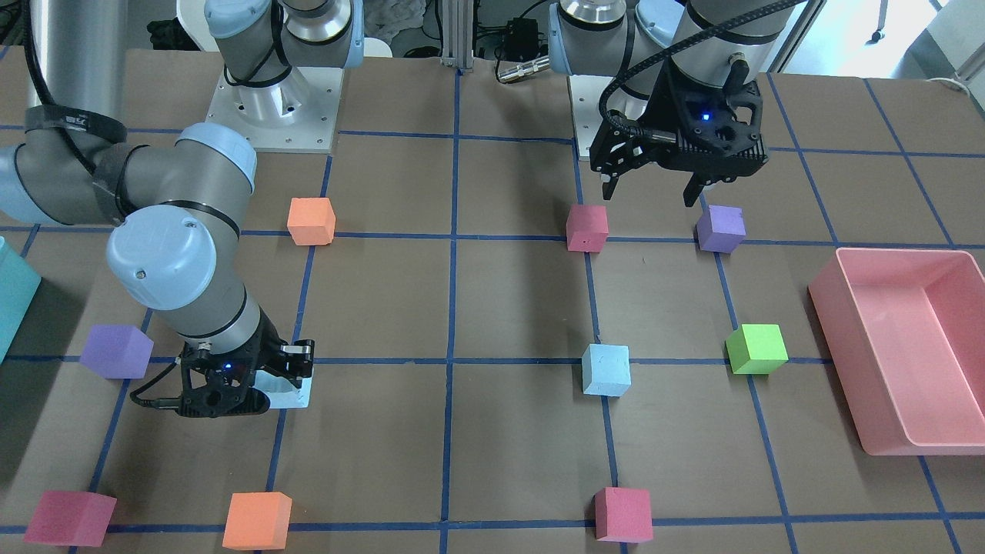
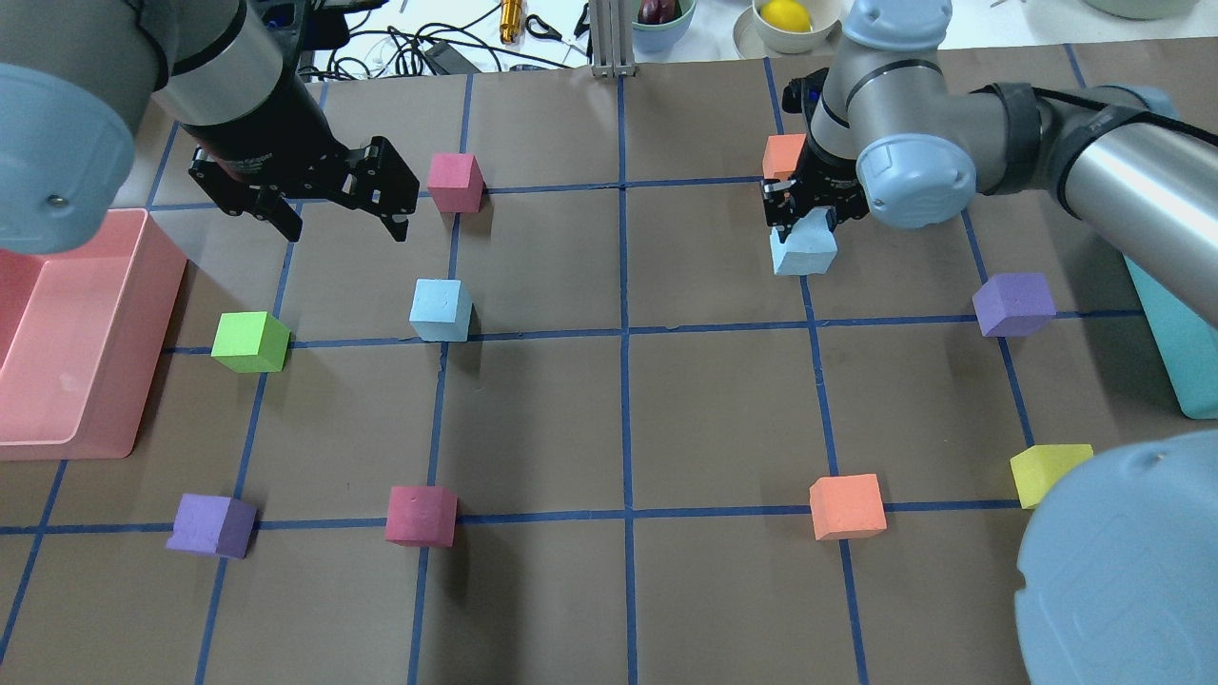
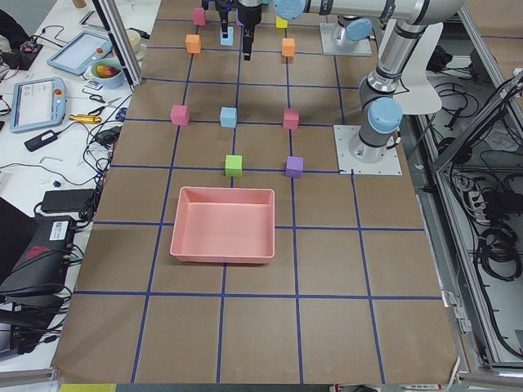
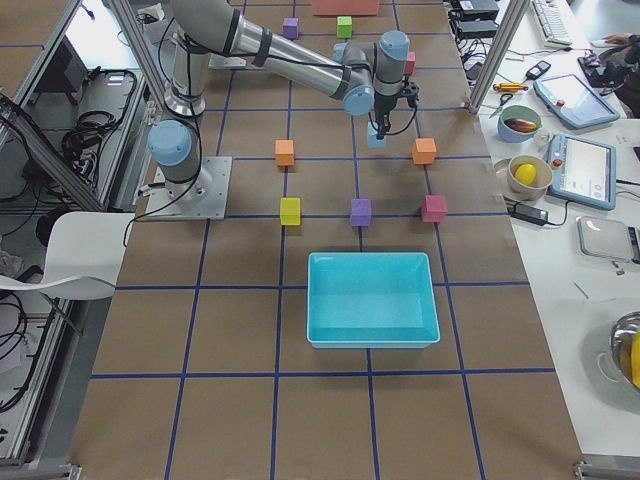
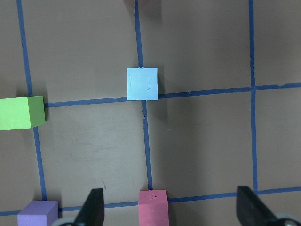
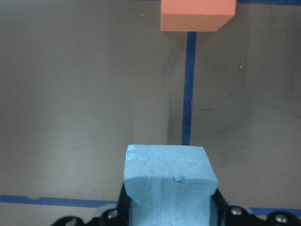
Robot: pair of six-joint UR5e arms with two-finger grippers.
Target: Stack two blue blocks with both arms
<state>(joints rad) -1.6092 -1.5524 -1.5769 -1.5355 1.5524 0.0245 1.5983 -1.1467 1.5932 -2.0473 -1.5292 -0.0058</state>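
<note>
One blue block (image 2: 441,309) sits free on the table left of centre; it also shows in the front view (image 1: 606,369) and the left wrist view (image 5: 142,83). My left gripper (image 2: 333,214) is open and empty. It hovers high, apart from that block, over a pink cube (image 5: 153,207). My right gripper (image 2: 802,224) is shut on the second blue block (image 2: 804,249), low over the table at the far right. The right wrist view shows this block (image 6: 169,183) squeezed between the jaws. It does not touch the table.
A pink bin (image 2: 67,333) stands at the left edge and a teal bin (image 2: 1175,333) at the right. A green cube (image 2: 250,342), an orange cube (image 2: 782,155) just behind the right gripper, purple cubes (image 2: 1014,304) and other pink, orange and yellow cubes lie scattered.
</note>
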